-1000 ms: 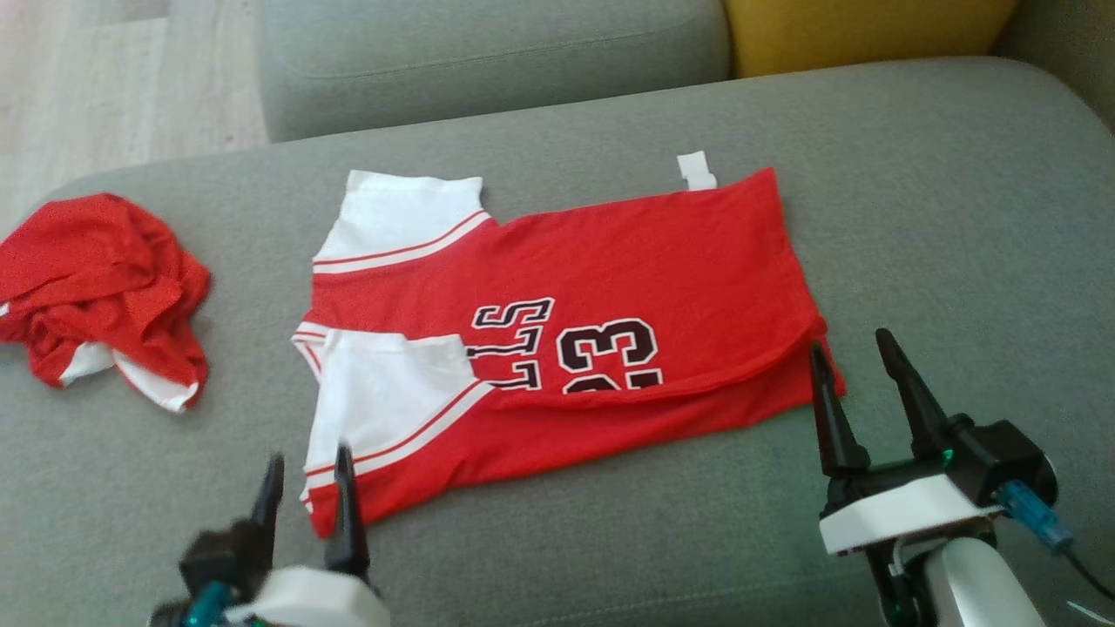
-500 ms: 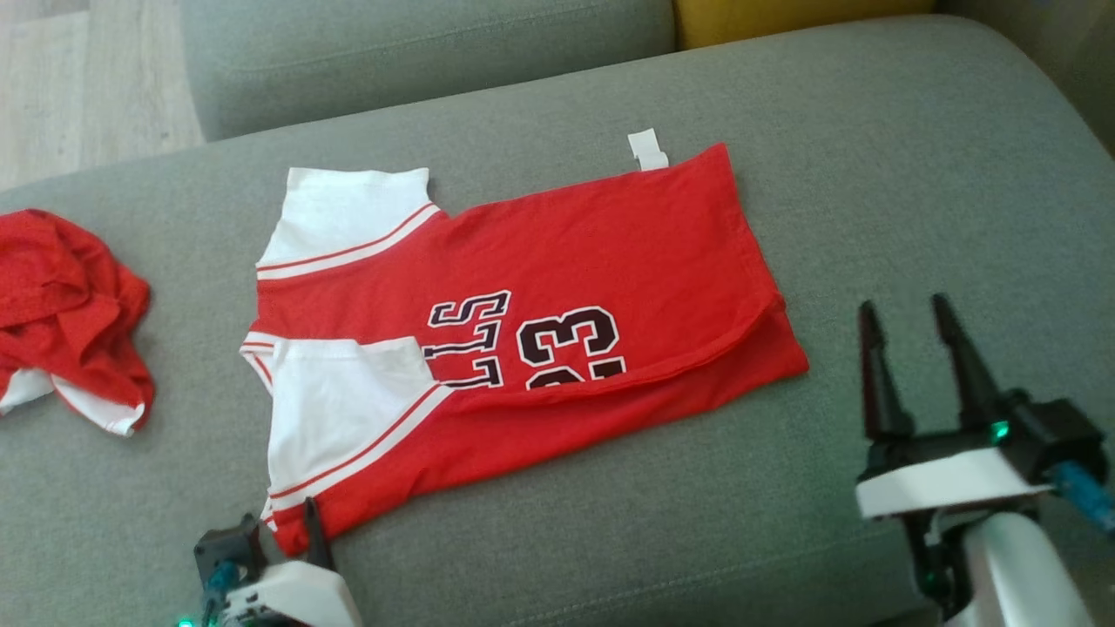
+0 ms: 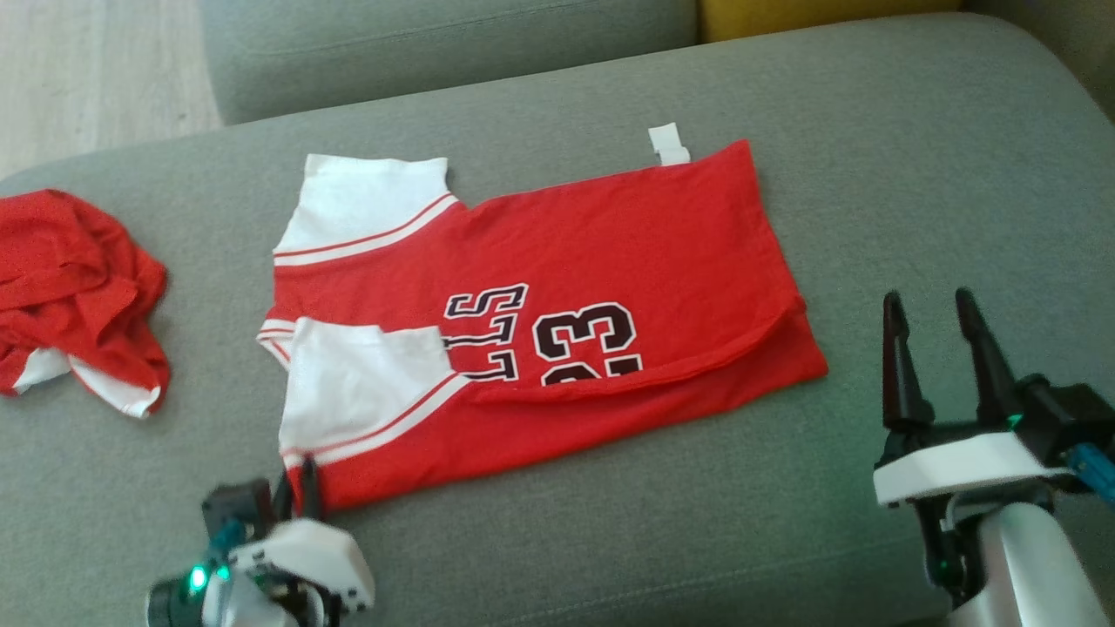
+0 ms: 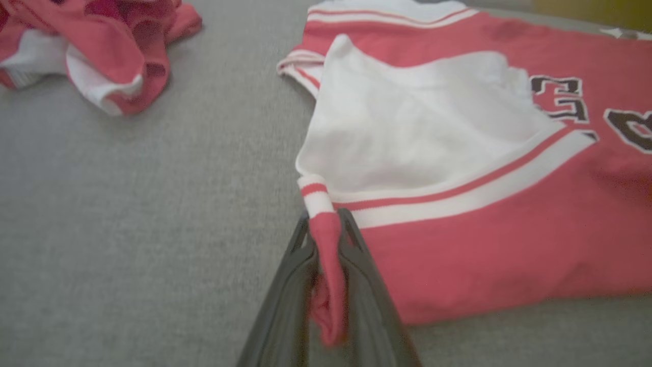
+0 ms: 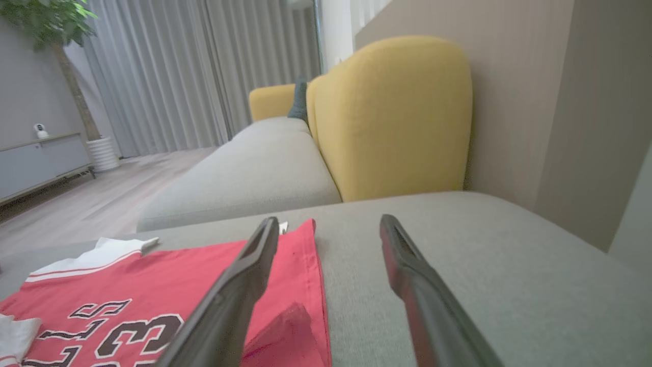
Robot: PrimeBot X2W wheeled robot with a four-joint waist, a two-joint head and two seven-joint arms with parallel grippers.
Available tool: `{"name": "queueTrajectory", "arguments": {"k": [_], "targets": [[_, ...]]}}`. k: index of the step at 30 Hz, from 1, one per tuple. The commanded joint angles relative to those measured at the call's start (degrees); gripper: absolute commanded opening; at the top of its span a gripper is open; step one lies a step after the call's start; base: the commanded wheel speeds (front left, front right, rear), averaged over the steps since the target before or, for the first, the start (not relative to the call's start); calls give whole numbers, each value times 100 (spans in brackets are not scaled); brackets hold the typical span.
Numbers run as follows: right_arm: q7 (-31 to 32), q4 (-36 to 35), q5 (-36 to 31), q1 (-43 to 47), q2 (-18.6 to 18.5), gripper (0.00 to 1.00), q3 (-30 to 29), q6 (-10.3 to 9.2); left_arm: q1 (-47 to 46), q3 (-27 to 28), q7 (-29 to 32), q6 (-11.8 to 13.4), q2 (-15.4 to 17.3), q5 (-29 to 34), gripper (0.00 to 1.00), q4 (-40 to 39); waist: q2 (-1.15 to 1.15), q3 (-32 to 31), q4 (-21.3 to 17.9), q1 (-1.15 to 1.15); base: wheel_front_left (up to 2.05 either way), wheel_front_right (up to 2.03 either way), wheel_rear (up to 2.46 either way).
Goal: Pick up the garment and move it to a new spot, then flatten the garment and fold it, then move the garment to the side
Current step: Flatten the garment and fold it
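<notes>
At my left, a crumpled red cloth (image 3: 78, 287) lies on the grey sofa (image 3: 915, 174); a yellow cushion (image 5: 392, 117) stands at its far edge.

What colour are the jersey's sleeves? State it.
Sleeves white, trimmed with a red stripe; left wrist view shows best.

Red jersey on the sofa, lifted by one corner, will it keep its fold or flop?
The jersey probably flops: its corner bunches limply in the left hand. The folded flap lies loose and would likely fall open. It looks thin, so probably light.
</notes>
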Motion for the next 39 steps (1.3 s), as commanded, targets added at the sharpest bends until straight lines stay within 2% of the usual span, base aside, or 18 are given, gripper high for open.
{"name": "queueTrajectory", "arguments": {"k": [1,6,11,19,33,34,35,36,39], "targets": [[71,-60,73,-197,13,100,96,-4,-186,179,-69,22,103,100,0,-346,0,-1,55,0,0,0,0],[490,582,291,-297,106,100,14,-4,-83,223,-75,106,106,394,0,-1479,0,26,206,0,0,0,0],[847,1372,476,-505,134,100,-156,-4,83,167,-76,125,75,558,0,-2061,0,55,321,0,0,0,0],[1052,2437,992,-1041,138,100,-101,-4,183,-5,-77,29,54,651,0,-2115,0,142,408,0,0,0,0],[1294,3917,805,-2004,139,100,-234,-4,-31,-240,-77,-61,23,683,0,-2000,0,368,595,0,0,0,0],[1349,4003,849,-2051,139,94,-201,-4,-34,-241,-77,-57,21,681,0,-2000,0,373,600,0,0,0,0],[1376,4068,895,-2093,139,35,-177,-4,-39,-234,-77,-55,21,678,0,-1999,0,377,600,0,0,0,0],[1390,4112,922,-2132,139,0,-144,-4,-45,-225,-77,-53,22,678,0,-1996,0,379,596,0,0,0,0],[1446,4160,944,-2192,139,0,-32,-4,-57,-204,-77,-48,30,680,0,-1994,0,380,581,0,0,0,0]]}}
